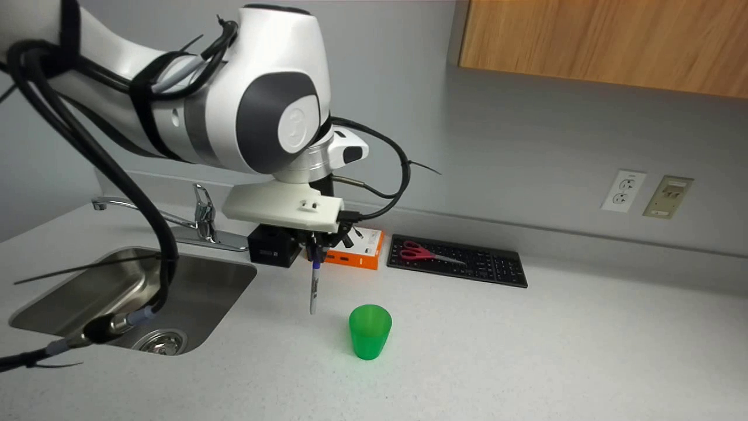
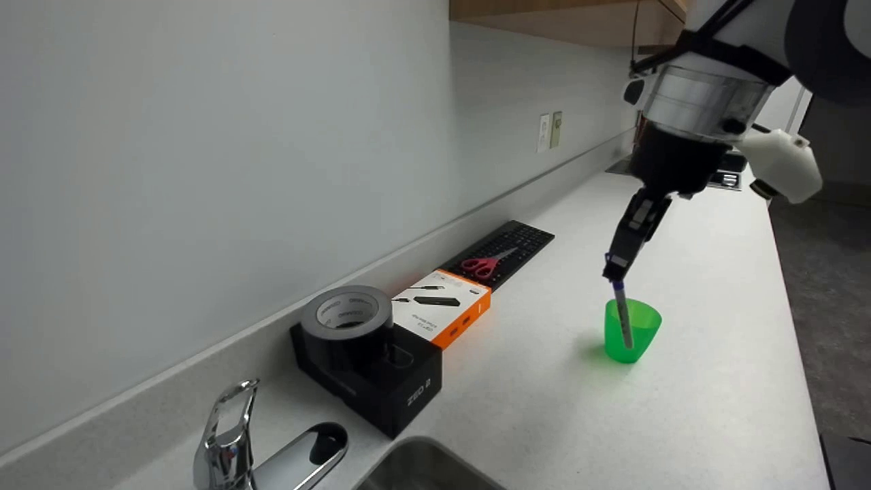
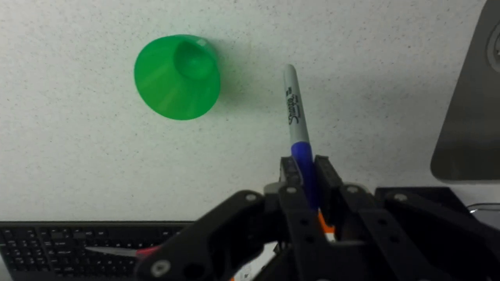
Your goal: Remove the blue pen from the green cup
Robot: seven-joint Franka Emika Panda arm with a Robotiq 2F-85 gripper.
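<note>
The blue pen (image 1: 314, 289) has a grey barrel and a blue cap. My gripper (image 3: 306, 160) is shut on the cap, one finger on each side, and the barrel hangs down above the counter. The green cup (image 1: 370, 333) stands upright on the counter. In the wrist view, the pen (image 3: 297, 113) is to the right of the cup (image 3: 177, 78), apart from it, and the cup looks empty. In an exterior view, the pen (image 2: 623, 316) overlaps the front of the cup (image 2: 645, 333), below the gripper (image 2: 615, 272).
A steel sink (image 1: 210, 292) with a faucet (image 1: 204, 216) is beside the arm. A black box (image 2: 401, 381) bearing a tape roll (image 2: 347, 323), an orange-white box (image 2: 442, 306) and a keyboard (image 1: 491, 266) with red scissors (image 1: 416, 251) lie along the wall. A wooden cabinet (image 1: 608, 41) hangs above.
</note>
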